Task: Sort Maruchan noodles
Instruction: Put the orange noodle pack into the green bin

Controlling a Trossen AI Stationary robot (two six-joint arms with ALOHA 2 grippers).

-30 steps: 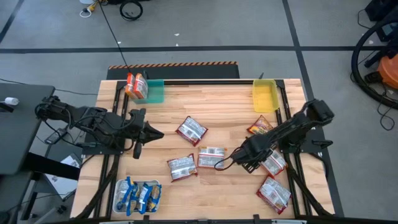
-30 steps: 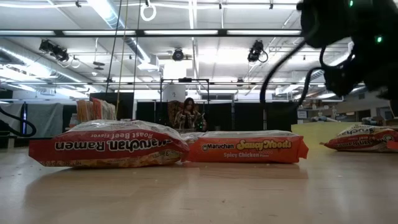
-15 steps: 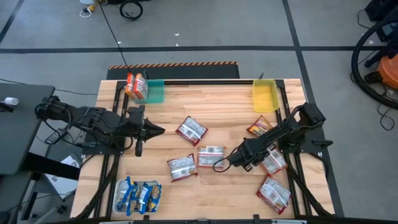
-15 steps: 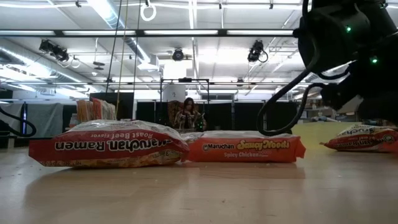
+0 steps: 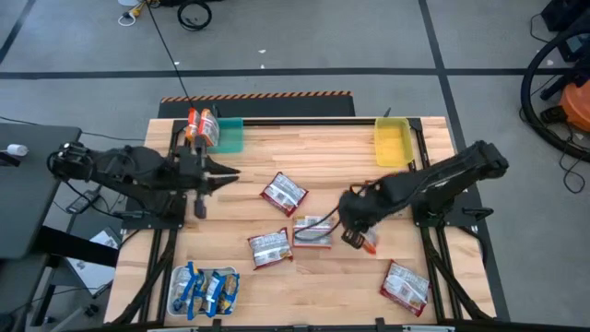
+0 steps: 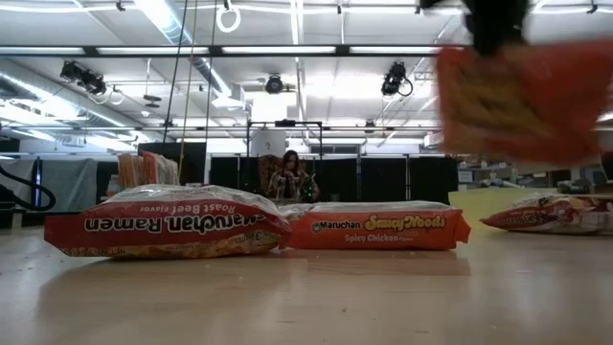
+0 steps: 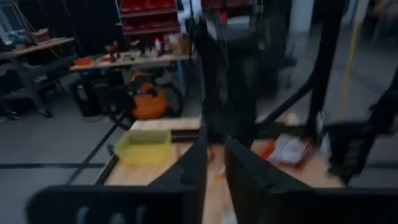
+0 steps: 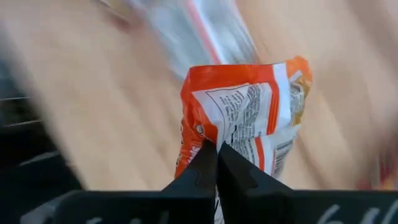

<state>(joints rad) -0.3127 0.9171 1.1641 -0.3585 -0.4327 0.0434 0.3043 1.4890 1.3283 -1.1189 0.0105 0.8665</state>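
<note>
My right gripper (image 5: 355, 235) is shut on an orange Maruchan packet (image 8: 249, 106) and holds it above the table, right of centre. The packet shows blurred at the upper right of the low view (image 6: 517, 101). Two red-and-white packets (image 5: 283, 194) (image 5: 269, 247) and an orange one (image 5: 313, 231) lie flat mid-table, and another red-and-white one (image 5: 406, 284) lies at the near right. My left gripper (image 5: 232, 173) hovers over the table's left side, empty, its fingers a narrow gap apart (image 7: 216, 168). My right gripper pinches the orange packet's end edge (image 8: 214, 142) between its two fingertips (image 8: 200, 167). The fingers come from above, pointing down. The packet hangs below them (image 6: 517, 101), lifted clear of the table.
A teal tray (image 5: 230, 138) with orange packets (image 5: 201, 127) stands at the far left. A yellow tray (image 5: 392, 143) stands at the far right. A white tray (image 5: 178, 277) with blue-and-yellow packets stands at the near left. One more packet (image 6: 546, 213) lies flat at the right.
My right gripper has taken the orange packet from the table's right side and lifted it clear, moving up and a little toward the table's left edge. My left gripper has moved toward the table's far edge.
</note>
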